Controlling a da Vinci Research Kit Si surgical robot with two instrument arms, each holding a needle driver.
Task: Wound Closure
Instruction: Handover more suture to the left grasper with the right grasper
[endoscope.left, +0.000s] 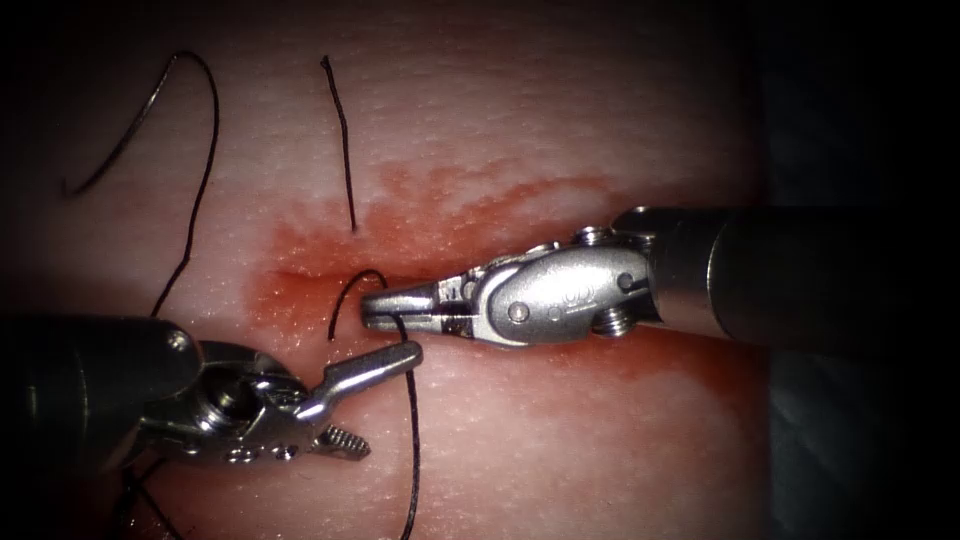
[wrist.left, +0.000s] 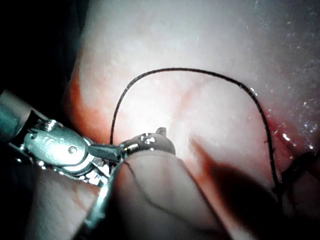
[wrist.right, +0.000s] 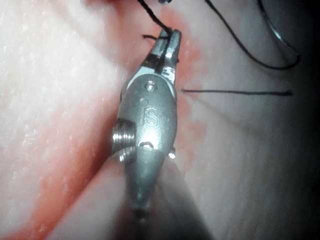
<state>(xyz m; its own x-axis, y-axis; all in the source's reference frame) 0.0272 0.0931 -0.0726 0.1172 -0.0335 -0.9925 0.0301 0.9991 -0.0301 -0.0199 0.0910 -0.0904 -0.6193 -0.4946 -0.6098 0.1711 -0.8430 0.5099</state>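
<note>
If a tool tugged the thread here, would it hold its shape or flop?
Probably floppy: the thread drapes in loose curves over the tissue. The right tool is shut on it; it would likely trail limply, and perhaps cling where the tissue looks wet.

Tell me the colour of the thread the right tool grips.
Black. The thread shows best in the endoscope view, where the right tool holds it.

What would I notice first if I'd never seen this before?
Two shiny metal tools meet in the middle of the tissue. The right tool has its jaws shut on the black thread by the red fluid. The left tool sits just below, jaws open, holding nothing. The curved needle lies loose at the upper left.
</note>
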